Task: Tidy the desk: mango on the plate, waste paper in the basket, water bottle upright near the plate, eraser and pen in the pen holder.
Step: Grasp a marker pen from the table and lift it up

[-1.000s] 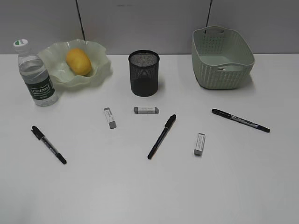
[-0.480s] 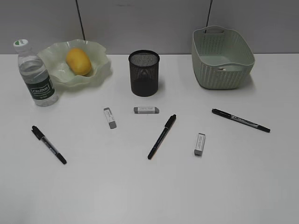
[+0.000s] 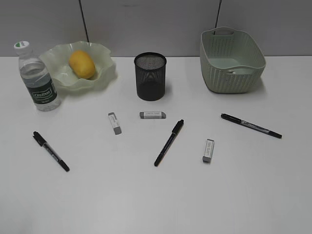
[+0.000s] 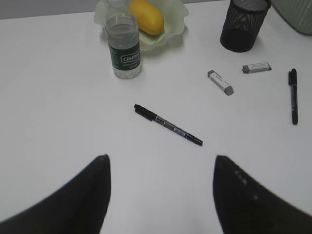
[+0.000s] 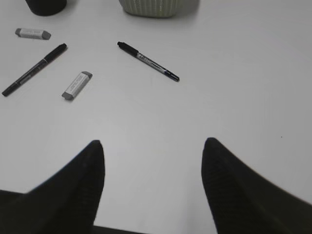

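The pale green woven basket (image 3: pixel 214 73) stands upper right. Both claws (image 4: pixel 161 195) (image 5: pixel 153 185) hang spread and empty, lower frame, over the white desk (image 3: pixel 146 204).

Bright even light, soft shadows, sharp

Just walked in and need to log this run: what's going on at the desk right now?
Nothing is being handled. Both grippers, left and right, hang open above the desk. The mango sits in the plate, the water bottle stands upright beside it, and paper lies in the basket. Three pens and three erasers lie loose; the pen holder awaits them.
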